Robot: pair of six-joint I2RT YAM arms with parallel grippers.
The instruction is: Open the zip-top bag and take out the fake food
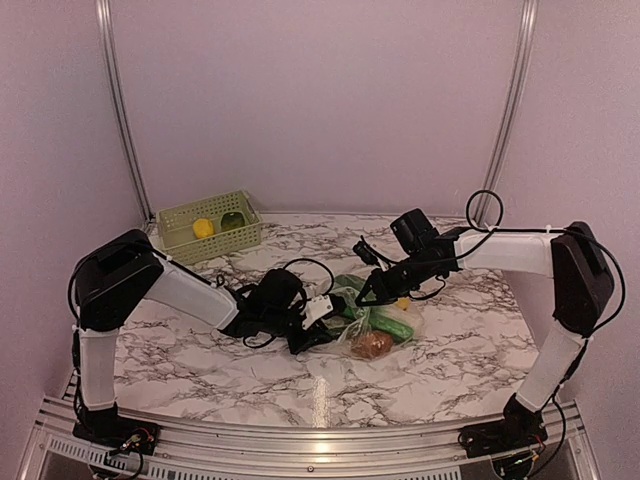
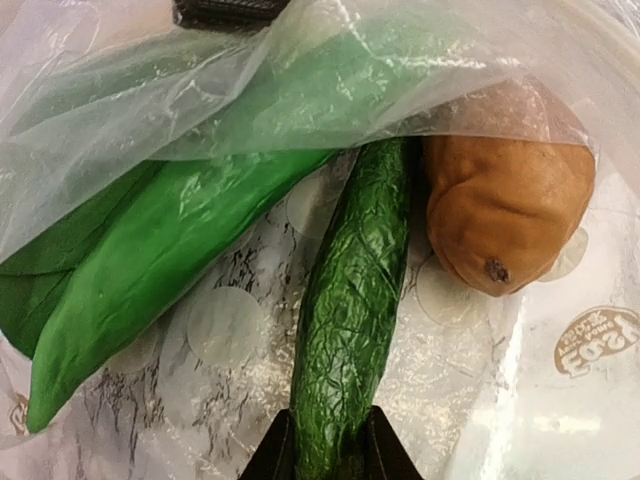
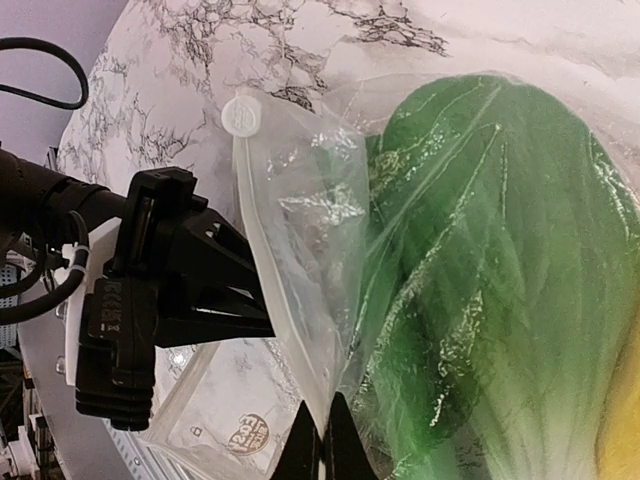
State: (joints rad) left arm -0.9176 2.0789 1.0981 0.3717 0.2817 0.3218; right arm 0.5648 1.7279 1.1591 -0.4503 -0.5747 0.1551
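Left wrist view looks straight into the zip-top bag point(image 2: 250, 90), which lies on the table point(image 1: 460, 350) between the two arms. Inside its mouth the left hand point(image 2: 330, 462) has a finger pressed to either side of a dark green cucumber point(image 2: 350, 290), gripping its near end. A paler green pod point(image 2: 150, 270) lies left of the cucumber. An orange-brown piece point(image 2: 500, 210) lies on its right, touching it.

From the right wrist, the right hand point(image 3: 322, 452) shows its fingers pinched together on a fold of the bag's clear film at the mouth. A leafy green vegetable point(image 3: 500, 250) sits under the film just beside it, with a bit of yellow point(image 3: 625, 430) at the picture's edge.

Farther back, at the table's far left corner and well apart from the bag, a light green lattice basket point(image 1: 175, 243) holds a yellow fruit point(image 1: 203, 228) and a green fruit point(image 1: 232, 221) side by side.

The table is white marble pattern with dark veins. Plain pale lilac walls point(image 1: 320, 100) close it in behind and at both sides, with metal rails point(image 1: 120, 110) running up the corners.

The bag is clear, floppy and crumpled, draped over the food. White polka dots point(image 2: 225, 325) mark its lower side, a round brown sticker point(image 2: 597, 342) sits near one edge, and a round white tab point(image 3: 243, 115) is at a corner.
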